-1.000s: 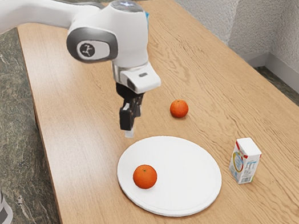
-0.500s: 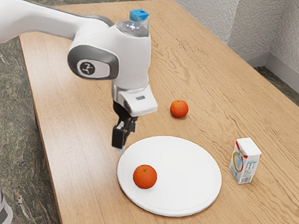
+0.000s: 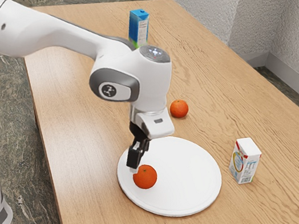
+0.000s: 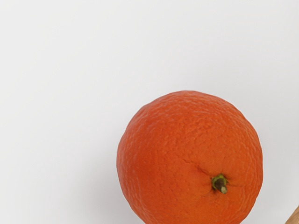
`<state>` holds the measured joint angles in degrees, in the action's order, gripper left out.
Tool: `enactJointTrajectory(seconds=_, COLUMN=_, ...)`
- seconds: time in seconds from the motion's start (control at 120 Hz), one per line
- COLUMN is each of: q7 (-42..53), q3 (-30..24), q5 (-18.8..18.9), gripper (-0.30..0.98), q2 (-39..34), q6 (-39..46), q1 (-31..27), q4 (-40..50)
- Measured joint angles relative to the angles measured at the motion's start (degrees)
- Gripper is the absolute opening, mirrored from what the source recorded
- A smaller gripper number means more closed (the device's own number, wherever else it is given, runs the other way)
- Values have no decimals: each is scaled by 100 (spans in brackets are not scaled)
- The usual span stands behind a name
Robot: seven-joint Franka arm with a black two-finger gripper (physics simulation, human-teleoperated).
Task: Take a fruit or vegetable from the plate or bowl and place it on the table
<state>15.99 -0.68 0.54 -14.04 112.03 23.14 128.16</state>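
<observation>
Resting on the plate [image 3: 192,191], at 9 o'clock of its centre in the exterior view, the orange [image 3: 145,177] has not moved. My tool [image 3: 137,162] has advanced from near the plate's 11 o'clock rim to the orange's 11 o'clock, close to it. The approach is nearly complete; align, then grasp. Tool opening: cannot be determined. For release, use the desk [image 3: 92,215], avoiding the carton [image 3: 245,160] at the plate's 3 o'clock.

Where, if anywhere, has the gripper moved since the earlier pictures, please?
Yes: judged against the plate, the gripper has come lower in the exterior view, from outside the rim to near the orange on it.
</observation>
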Motion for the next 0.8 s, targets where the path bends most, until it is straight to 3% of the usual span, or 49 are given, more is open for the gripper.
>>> enactJointTrajectory(seconds=0.8, q7=20, q3=-3, q5=-104, gripper=66, q2=617, q6=443, q1=207, q4=-42)
